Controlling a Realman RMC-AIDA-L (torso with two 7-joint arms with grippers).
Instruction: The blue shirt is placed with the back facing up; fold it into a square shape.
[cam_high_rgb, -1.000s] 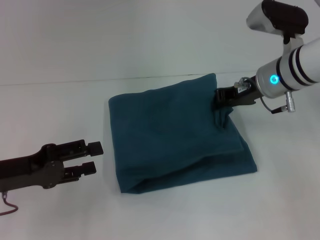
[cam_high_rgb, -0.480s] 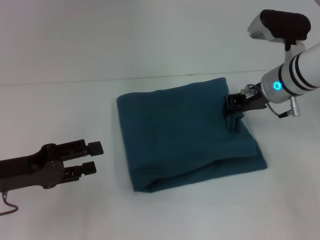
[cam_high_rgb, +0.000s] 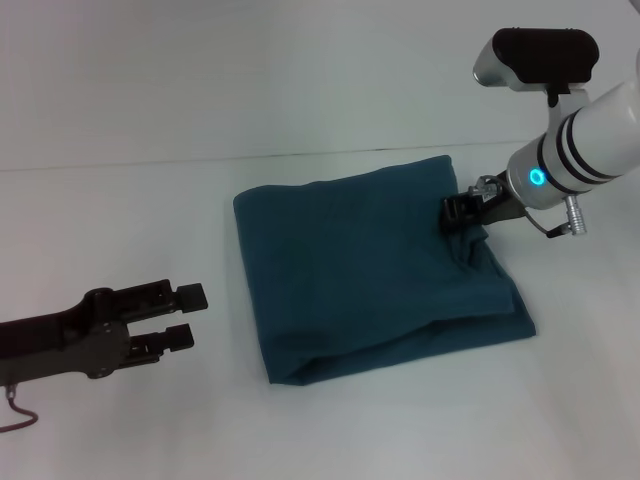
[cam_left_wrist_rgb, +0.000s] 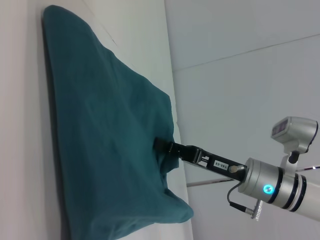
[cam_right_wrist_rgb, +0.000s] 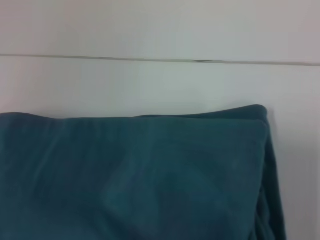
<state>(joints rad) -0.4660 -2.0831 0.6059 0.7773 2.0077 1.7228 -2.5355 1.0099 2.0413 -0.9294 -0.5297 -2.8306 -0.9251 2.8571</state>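
Note:
The blue shirt (cam_high_rgb: 370, 270) lies folded into a rough square on the white table, plain side up, with no lettering showing. My right gripper (cam_high_rgb: 458, 213) is at the shirt's far right edge, opening to let go of a pinch of the cloth, which puckers just below it. The left wrist view shows the same from the side: the right gripper (cam_left_wrist_rgb: 161, 145) is letting go of the blue shirt (cam_left_wrist_rgb: 100, 140). The right wrist view is filled by the blue shirt (cam_right_wrist_rgb: 135, 175) and its far corner. My left gripper (cam_high_rgb: 185, 315) is open and holding nothing, raised above the table left of the shirt and apart from it.
The white table (cam_high_rgb: 120, 220) runs on past a seam line (cam_high_rgb: 150, 163) behind the shirt. Bare tabletop surrounds the shirt on all sides. A thin cable (cam_high_rgb: 15, 415) trails under the left arm.
The right gripper dragged the shirt to the right across the table, then stopped; in the last half second the shirt lies still and only the right wrist shifted slightly as its gripper began to open. The left arm stayed put.

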